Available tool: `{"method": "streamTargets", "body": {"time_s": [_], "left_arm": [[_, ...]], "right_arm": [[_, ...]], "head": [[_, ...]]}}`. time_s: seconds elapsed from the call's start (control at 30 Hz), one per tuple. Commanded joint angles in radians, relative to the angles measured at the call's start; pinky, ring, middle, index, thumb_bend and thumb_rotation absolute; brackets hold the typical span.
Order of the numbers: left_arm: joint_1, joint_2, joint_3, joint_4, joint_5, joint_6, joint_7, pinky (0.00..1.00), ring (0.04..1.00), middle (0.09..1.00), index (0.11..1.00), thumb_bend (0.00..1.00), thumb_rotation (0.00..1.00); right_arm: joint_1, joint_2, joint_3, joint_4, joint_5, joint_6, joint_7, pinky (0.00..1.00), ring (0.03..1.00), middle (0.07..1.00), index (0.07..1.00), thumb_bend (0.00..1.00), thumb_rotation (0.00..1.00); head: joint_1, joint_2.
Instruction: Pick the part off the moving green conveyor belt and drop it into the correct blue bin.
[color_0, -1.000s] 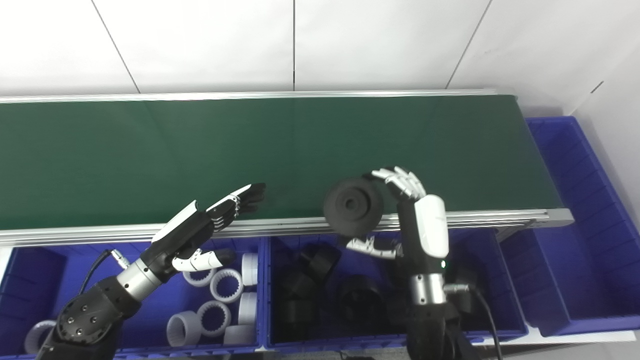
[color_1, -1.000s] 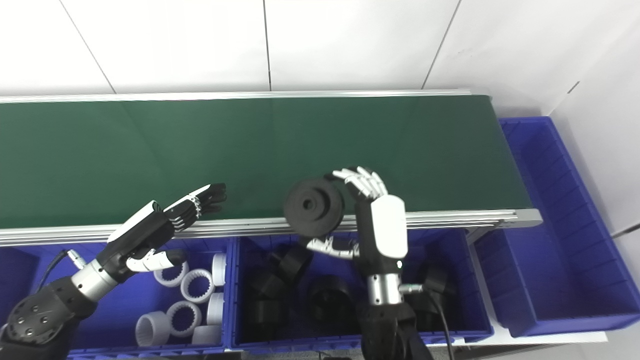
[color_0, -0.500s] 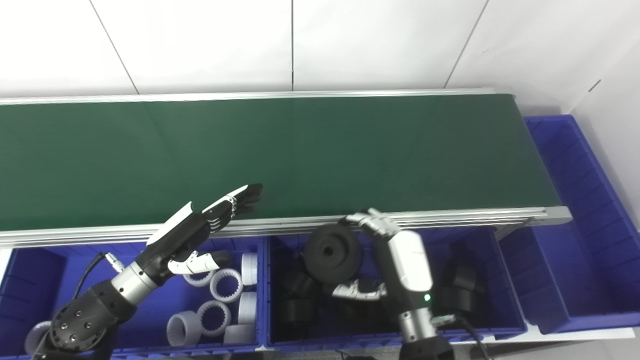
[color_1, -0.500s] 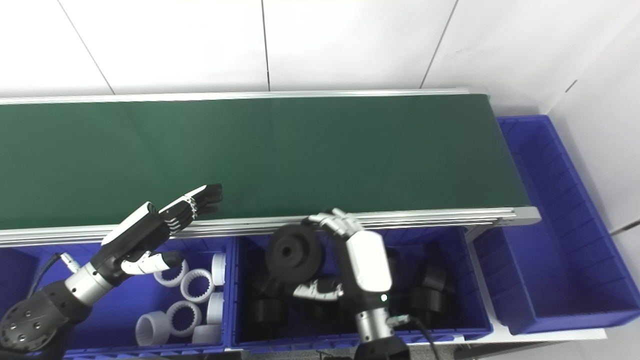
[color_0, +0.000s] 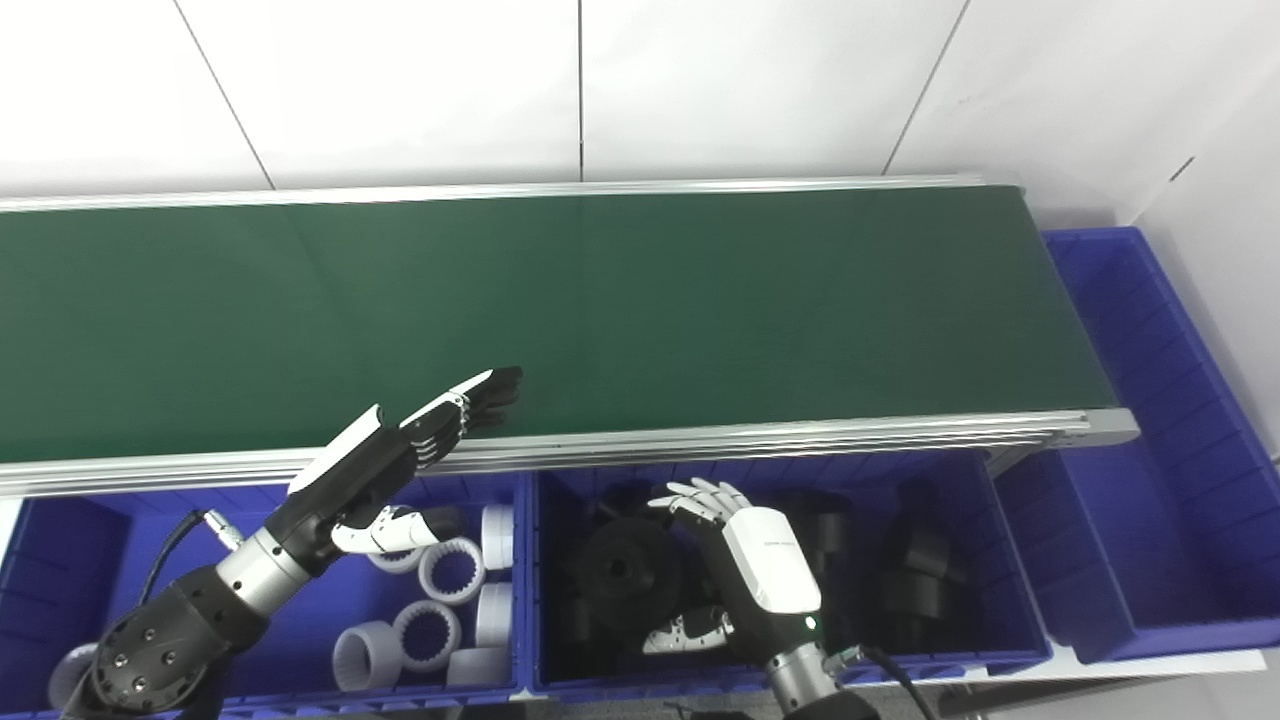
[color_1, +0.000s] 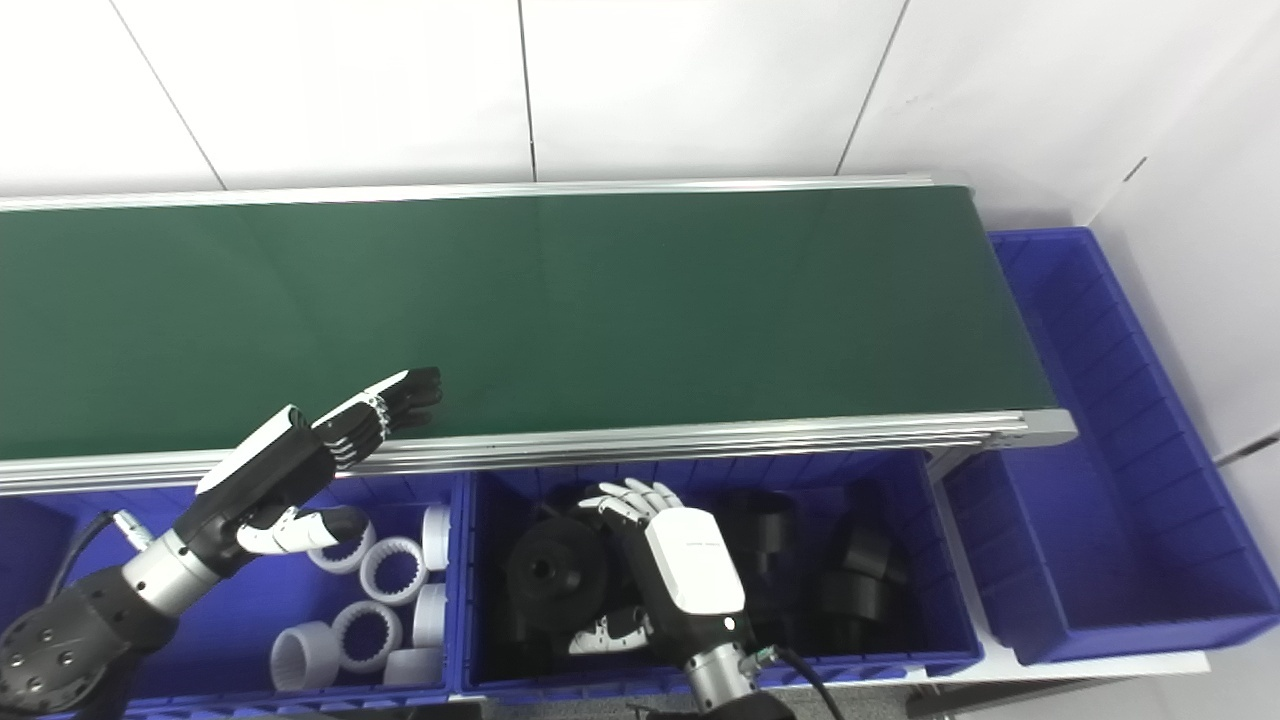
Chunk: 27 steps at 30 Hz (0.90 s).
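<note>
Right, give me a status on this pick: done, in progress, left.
Done: the green belt carries no part, and the black wheel is down inside the middle blue bin among other black parts. In progress: the right robot hand is still at the wheel; release unclear. Left: let go and withdraw. The left robot hand waits open.

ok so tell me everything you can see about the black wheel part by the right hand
The black wheel part is a matte, dark, round disc with a raised hub and a small centre hole, plastic or rubber by its look. It sits face-up and slightly tilted inside the middle blue bin, among other black parts. The right hand curves around its right side, thumb below it; whether the fingers actually grip it cannot be told.
</note>
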Motion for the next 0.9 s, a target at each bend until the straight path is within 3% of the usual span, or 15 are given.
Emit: {"method": "streamTargets", "body": {"time_s": [0.0, 0.2, 0.47, 0.67, 0.77, 0.87], "left_arm": [[0.005, 0.011, 0.01, -0.041, -0.017, -0.002, 0.019, 0.93, 0.969, 0.983, 0.957, 0.48, 0.67], [0.023, 0.01, 0.01, -0.055, -0.008, 0.0, 0.03, 0.93, 0.968, 0.983, 0.956, 0.49, 0.69], [0.04, 0.006, 0.007, -0.051, 0.004, -0.014, 0.041, 0.93, 0.964, 0.98, 0.955, 0.49, 0.69], [0.064, 0.001, 0.005, -0.031, -0.003, -0.028, 0.048, 0.93, 0.967, 0.98, 0.955, 0.49, 0.66], [0.083, -0.006, 0.006, -0.029, 0.001, -0.034, 0.056, 0.93, 0.962, 0.973, 0.948, 0.49, 0.66], [0.103, -0.008, 0.008, -0.022, 0.007, -0.058, 0.058, 0.93, 0.962, 0.974, 0.949, 0.49, 0.66]], "right_arm": [[-0.016, 0.009, -0.007, -0.015, 0.003, 0.007, 0.006, 0.91, 0.887, 0.83, 0.674, 0.89, 0.24], [-0.016, 0.008, -0.015, -0.022, 0.006, 0.008, 0.033, 0.89, 0.88, 0.841, 0.706, 0.89, 0.29], [-0.003, 0.002, -0.02, -0.057, 0.063, -0.033, 0.058, 0.78, 0.831, 0.838, 0.767, 0.87, 0.3], [0.019, -0.034, -0.003, -0.192, 0.3, -0.128, 0.198, 0.74, 0.824, 0.848, 0.824, 0.69, 0.44], [0.027, -0.044, 0.004, -0.253, 0.405, -0.154, 0.264, 0.78, 0.859, 0.902, 0.884, 0.6, 0.59], [0.024, -0.053, 0.008, -0.305, 0.468, -0.161, 0.322, 0.8, 0.88, 0.924, 0.903, 0.56, 0.66]], "head": [[0.003, -0.002], [0.008, -0.001], [0.031, -0.021], [0.047, -0.032], [0.051, -0.033], [0.059, -0.033]]}}
